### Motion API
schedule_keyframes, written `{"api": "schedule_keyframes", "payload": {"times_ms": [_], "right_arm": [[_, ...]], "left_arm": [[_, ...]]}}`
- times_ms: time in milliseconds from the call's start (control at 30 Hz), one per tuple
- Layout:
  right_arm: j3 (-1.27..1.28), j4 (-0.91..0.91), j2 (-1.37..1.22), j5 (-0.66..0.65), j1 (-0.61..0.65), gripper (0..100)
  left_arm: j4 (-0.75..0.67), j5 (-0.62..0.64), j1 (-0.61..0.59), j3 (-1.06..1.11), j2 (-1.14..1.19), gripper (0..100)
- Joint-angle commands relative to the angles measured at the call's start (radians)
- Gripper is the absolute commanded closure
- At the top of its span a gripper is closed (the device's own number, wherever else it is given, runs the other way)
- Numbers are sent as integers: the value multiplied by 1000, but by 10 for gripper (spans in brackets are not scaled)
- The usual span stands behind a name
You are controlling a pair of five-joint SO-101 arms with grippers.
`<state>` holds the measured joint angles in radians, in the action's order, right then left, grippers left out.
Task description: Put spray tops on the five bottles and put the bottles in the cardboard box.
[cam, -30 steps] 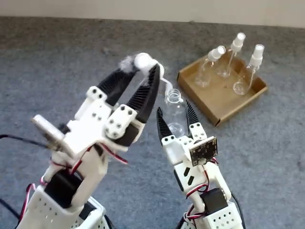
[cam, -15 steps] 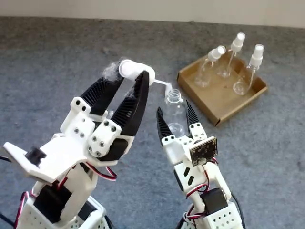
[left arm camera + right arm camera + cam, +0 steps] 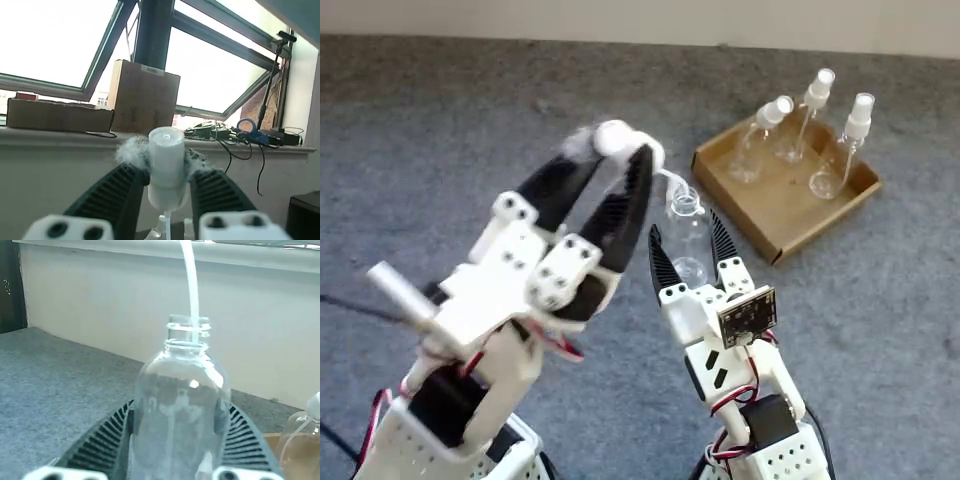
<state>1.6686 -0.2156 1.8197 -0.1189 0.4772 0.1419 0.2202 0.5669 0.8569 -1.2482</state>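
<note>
My right gripper is shut on a clear open-necked bottle and holds it upright above the carpet; the right wrist view shows the bottle between the black fingers. My left gripper is shut on a white spray top, raised beside the bottle's neck. Its thin tube slants down to the bottle mouth, and the tube seems to enter the neck. In the left wrist view the spray top stands between the fingers.
A flat cardboard box lies at the back right with three capped spray bottles in it. Grey carpet covers the floor, open at the left and front right. A pale wall runs along the back.
The left arm swung left and lower with the spray top, then came back right and up, so the tube again sits at the bottle mouth. The right arm has kept still.
</note>
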Motion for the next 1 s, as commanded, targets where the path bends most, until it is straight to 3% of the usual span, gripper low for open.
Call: {"api": "schedule_keyframes", "payload": {"times_ms": [0, 233, 567, 967], "right_arm": [[151, -4, 18, -8, 4, 833], [153, -4, 18, -5, 4, 833], [153, -4, 18, -2, 4, 833], [153, -4, 18, -5, 4, 833]], "left_arm": [[-15, -12, 19, -5, 64, 973], [3, -12, 24, 1, 74, 973], [241, -14, 85, -104, 209, 973], [247, -15, 54, -139, 311, 970]]}}
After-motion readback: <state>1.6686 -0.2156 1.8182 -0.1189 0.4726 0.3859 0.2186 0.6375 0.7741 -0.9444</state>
